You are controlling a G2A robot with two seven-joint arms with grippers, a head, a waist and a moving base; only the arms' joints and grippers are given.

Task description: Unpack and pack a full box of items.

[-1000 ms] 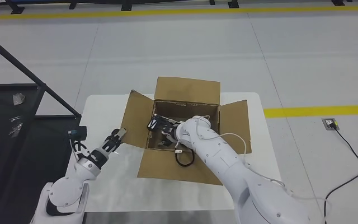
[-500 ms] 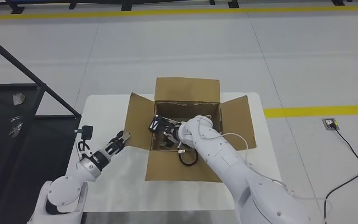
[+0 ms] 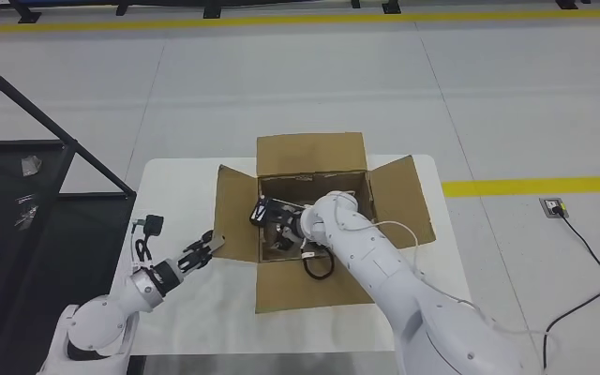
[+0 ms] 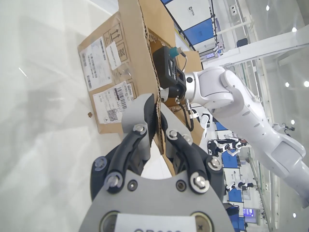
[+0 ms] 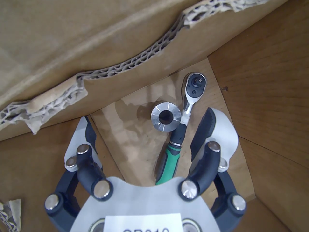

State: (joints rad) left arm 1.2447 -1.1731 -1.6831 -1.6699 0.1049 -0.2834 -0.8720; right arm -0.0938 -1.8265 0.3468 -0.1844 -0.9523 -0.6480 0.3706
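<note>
An open cardboard box (image 3: 314, 153) stands in the middle of the white table (image 3: 178, 187). My left gripper (image 3: 214, 244) is at the box's left side, shut on the torn edge of the left flap (image 4: 135, 37), which stands between its fingers (image 4: 149, 112). My right gripper (image 3: 274, 228) is down inside the box, open (image 5: 149, 124). Under it on the box floor lie a ratchet wrench (image 5: 190, 97) with a green handle and a round metal socket (image 5: 165, 119), side by side between the spread fingers.
A dark frame with a black surface (image 3: 37, 187) borders the table's left side. The box's other flaps (image 3: 403, 202) are folded outward. White tabletop shows left of the box and along the near edge.
The box has slid to the right on the table and its left flap has swung more upright. My left gripper has moved right and nearer with the flap. The right gripper stayed in the box.
</note>
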